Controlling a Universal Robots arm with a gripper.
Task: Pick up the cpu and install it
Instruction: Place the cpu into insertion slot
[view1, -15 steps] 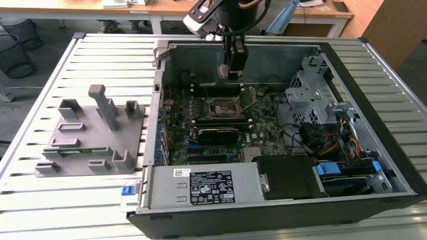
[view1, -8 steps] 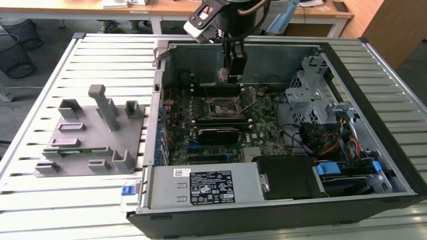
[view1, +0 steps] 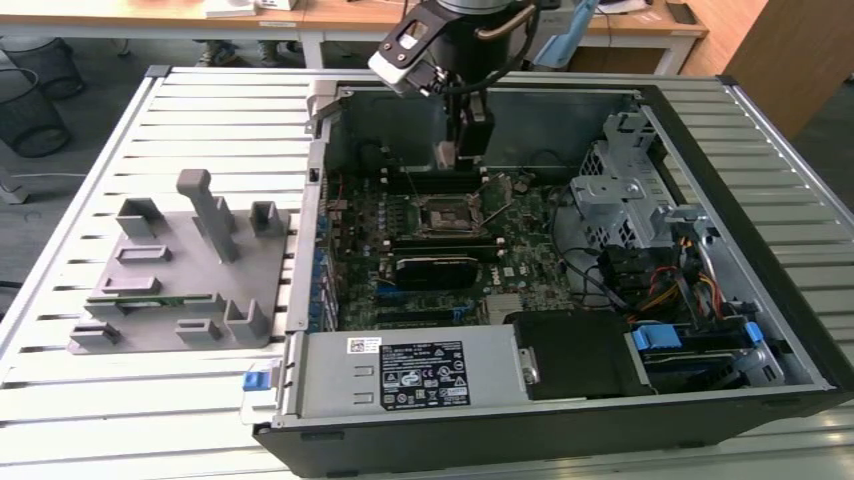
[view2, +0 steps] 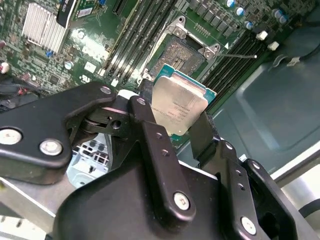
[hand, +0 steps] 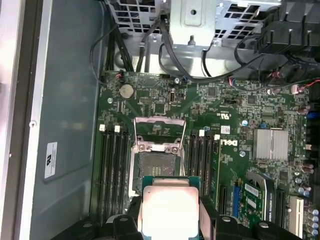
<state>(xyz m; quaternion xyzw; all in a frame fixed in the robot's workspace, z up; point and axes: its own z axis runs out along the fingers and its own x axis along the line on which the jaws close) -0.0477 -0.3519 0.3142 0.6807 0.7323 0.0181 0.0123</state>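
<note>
- We see the claw (view1: 461, 150) reaching down into the open computer case (view1: 534, 440), which lies on the slatted desk (view1: 80, 400).
- The claw is closed on the cpu (view2: 177, 102): in the second wrist view, one black finger (view2: 146, 92) presses on one edge of the chip and the other presses on the opposite edge.
- The cpu's shiny silver top faces both wrist cameras, and a thin green border shows around the metal.
- The cpu hangs in the air above the green motherboard (view1: 354, 250), touching nothing but the fingers.
- The socket (hand: 152, 167) sits just beyond the chip in the first wrist view. Its metal frame (hand: 160, 132) is flipped open and the contact field is bare.
- The cpu is not seated in the socket.
- Rows of dark memory slots (hand: 112, 170) run along both sides of the socket.
- A finned silver heatsink (hand: 270, 144) sits farther off on the board.
- In the exterior view, a grey fixture (view1: 187, 270) stands on the desk to the exterior view's left of the case, well apart from the claw.
</note>
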